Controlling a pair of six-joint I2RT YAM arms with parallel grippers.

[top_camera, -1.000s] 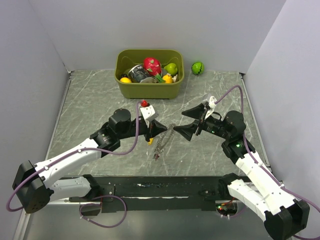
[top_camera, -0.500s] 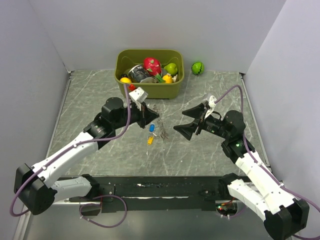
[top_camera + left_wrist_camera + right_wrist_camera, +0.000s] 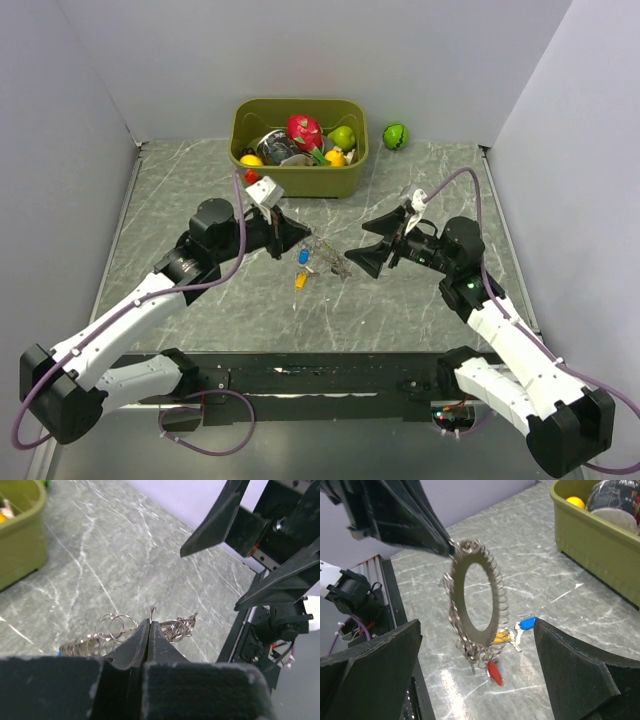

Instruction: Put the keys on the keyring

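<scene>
Overhead, the left gripper [image 3: 303,238] reaches in over the grey table [image 3: 180,190], its jaws pinched on one end of the keyring [image 3: 328,260]. From this view the ring is only a thin glinting streak slanting away from the fingertips towards the right gripper [image 3: 372,243], whose jaws are spread wide and hold nothing. A blue key [image 3: 302,256] and a yellow key [image 3: 299,281] show just beside the ring, and whether they touch it cannot be told. An olive bin [image 3: 298,178] of toys stands at the far side, with a green ball [image 3: 396,135] beside it.

From the left wrist, the left gripper [image 3: 150,625] shows its jaws pressed together on a small wire hook of the keyring [image 3: 100,639]. The ring is edge-on, its coiled rim running left to right with small loops bunched on it. No coloured key heads are clear. The right gripper [image 3: 210,580] gapes beyond it.

From the right wrist, the keyring [image 3: 456,597] is seen face-on as an upright oval, long axis vertical, hanging from the left gripper [image 3: 449,547] above the table. The right gripper [image 3: 477,625] flanks it without touching. A blurred red key [image 3: 492,670] dangles at the bottom, unseen elsewhere; the blue key [image 3: 527,624] and yellow key [image 3: 502,637] lie behind
</scene>
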